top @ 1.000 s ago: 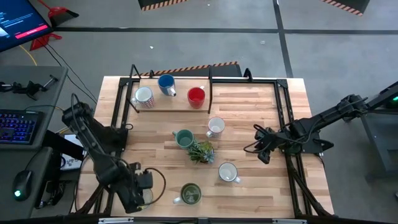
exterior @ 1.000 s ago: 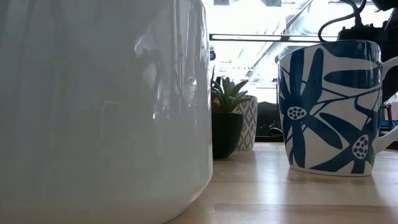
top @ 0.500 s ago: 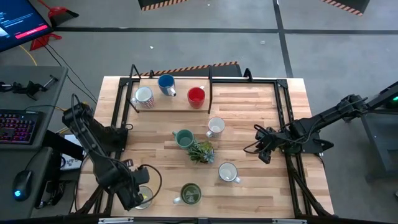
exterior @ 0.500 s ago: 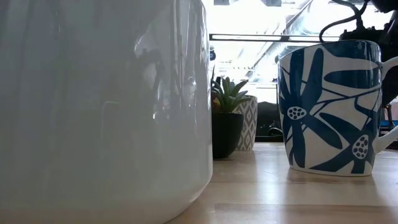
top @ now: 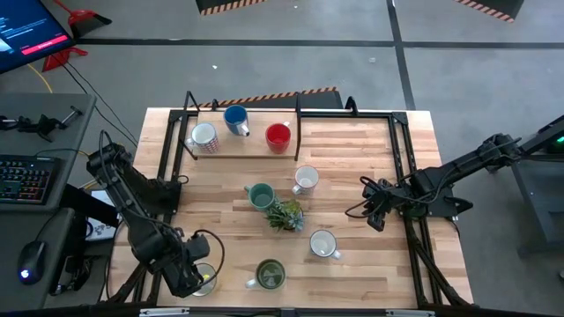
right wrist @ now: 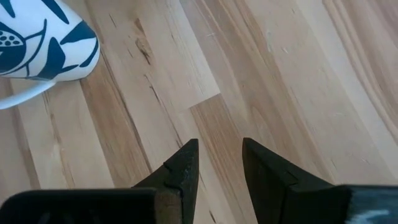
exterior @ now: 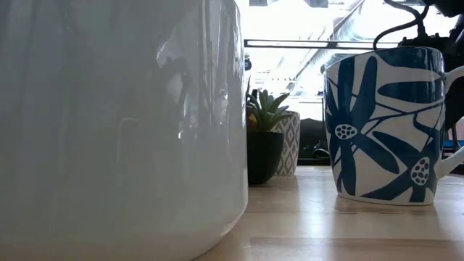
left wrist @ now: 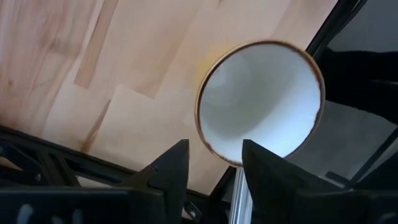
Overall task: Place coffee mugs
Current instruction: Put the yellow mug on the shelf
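At the table's (top: 352, 264) near-left corner, a white mug (left wrist: 260, 99) is being stood near the edge, and the left gripper (left wrist: 213, 163) is being held just above it. In the left wrist view the two fingers are seen parted, with the mug's rim lying beyond their tips and nothing being clasped between them. The right gripper (right wrist: 219, 163) is being kept low over bare wood at the right side, its fingers set slightly apart and empty, with a blue-patterned mug (right wrist: 43, 40) resting nearby.

Three mugs are being kept on the rack (top: 242, 154) at the back: a patterned one (top: 204, 136), a blue one (top: 235, 117) and a red one (top: 278, 136). A teal mug (top: 260, 195), a white one (top: 306, 179), another white one (top: 323, 245) and an olive mug (top: 270, 274) are being left loose around the plant (top: 285, 215).

The main risk is being posed by the corner mug's position. It is standing wholly on the table but near the edge, so a nudge from a finger during any lift or re-approach could shift it closer to the edge. If a grasp is being attempted next, a finger landing on the rim instead of straddling the wall would probably push the mug outward. The olive mug is also standing close by, and a wide arm swing could be knocking it toward the plant.
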{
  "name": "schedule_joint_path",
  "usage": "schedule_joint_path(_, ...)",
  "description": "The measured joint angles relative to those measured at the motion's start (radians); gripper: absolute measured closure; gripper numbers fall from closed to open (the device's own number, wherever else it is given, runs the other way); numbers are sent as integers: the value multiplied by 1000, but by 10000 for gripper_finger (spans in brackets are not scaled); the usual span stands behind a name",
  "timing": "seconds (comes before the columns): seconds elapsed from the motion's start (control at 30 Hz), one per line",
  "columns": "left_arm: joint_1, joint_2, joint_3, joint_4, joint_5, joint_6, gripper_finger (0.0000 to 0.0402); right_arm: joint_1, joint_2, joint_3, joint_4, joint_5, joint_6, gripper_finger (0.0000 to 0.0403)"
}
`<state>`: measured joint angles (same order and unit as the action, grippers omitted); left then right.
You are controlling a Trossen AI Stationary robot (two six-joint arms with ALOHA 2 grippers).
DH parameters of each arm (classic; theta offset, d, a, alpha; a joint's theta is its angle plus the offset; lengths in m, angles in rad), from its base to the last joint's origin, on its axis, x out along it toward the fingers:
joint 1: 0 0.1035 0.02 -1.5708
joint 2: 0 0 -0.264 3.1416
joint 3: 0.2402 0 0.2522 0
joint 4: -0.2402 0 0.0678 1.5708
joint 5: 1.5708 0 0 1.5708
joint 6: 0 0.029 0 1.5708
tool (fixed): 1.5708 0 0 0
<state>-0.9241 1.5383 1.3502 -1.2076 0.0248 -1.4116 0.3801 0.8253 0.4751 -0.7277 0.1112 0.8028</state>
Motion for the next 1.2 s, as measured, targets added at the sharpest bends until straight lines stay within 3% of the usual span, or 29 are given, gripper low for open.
schedule_joint_path(0.27,1,11,0,5,-63,0,249,0,0,0,-2,0,0,299)
schedule_joint_path(1.2,36,196,-1,21,-68,136,248,0,0,0,-6,-1,-1,299)
